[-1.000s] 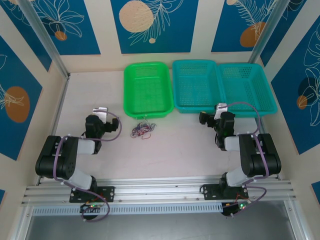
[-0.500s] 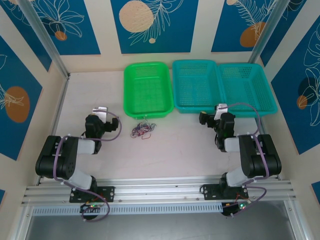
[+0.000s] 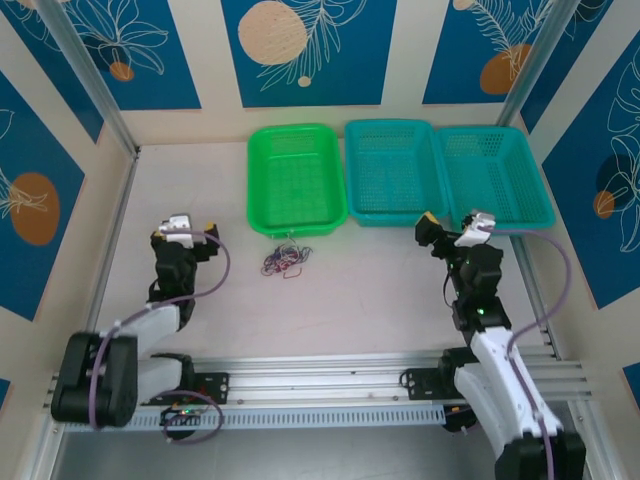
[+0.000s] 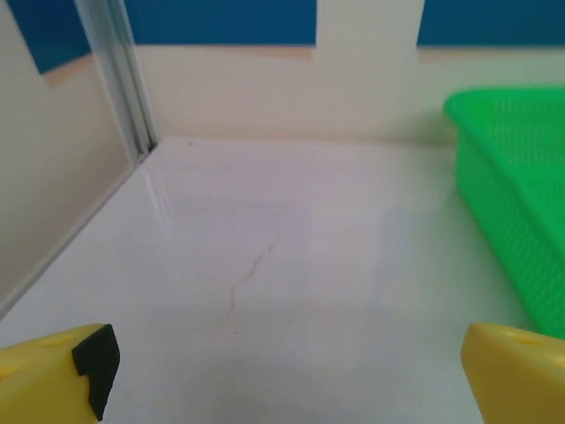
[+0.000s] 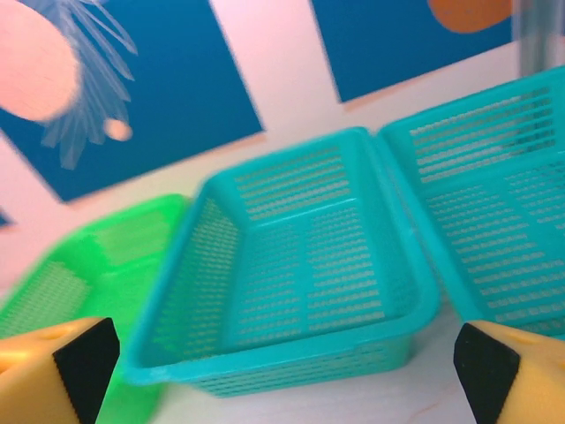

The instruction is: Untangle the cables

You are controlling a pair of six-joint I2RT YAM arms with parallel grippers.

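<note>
Left hand point(image 3: 183, 228): fingers spread wide, nothing between them. In its wrist view the two yellow fingertips point(image 4: 62, 375) sit at the bottom corners with bare table point(image 4: 265, 265) between. The arm reaches forward from its base, raised well above the table, and the hand points toward the far wall.

Right hand point(image 3: 448, 232): fingers likewise spread and empty. Its wrist view shows black-padded yellow fingertips point(image 5: 66, 362) at the two lower corners. The arm is stretched forward and the hand is near the front edge of the teal baskets point(image 3: 392, 170), facing them.

Cables point(image 3: 285, 262): one small, loose tangle of very thin wires. Red and purple-blue loops are plain to see, and darker and pale strands are mixed in but too fine to separate. The tangle lies on the table just in front of the green basket point(image 3: 296, 178), and one thin strand runs up to the basket's near rim. It sits between the two hands and well apart from both, nearer the left hand.

The green basket stands at the right edge of the left wrist view point(image 4: 516, 194).
</note>
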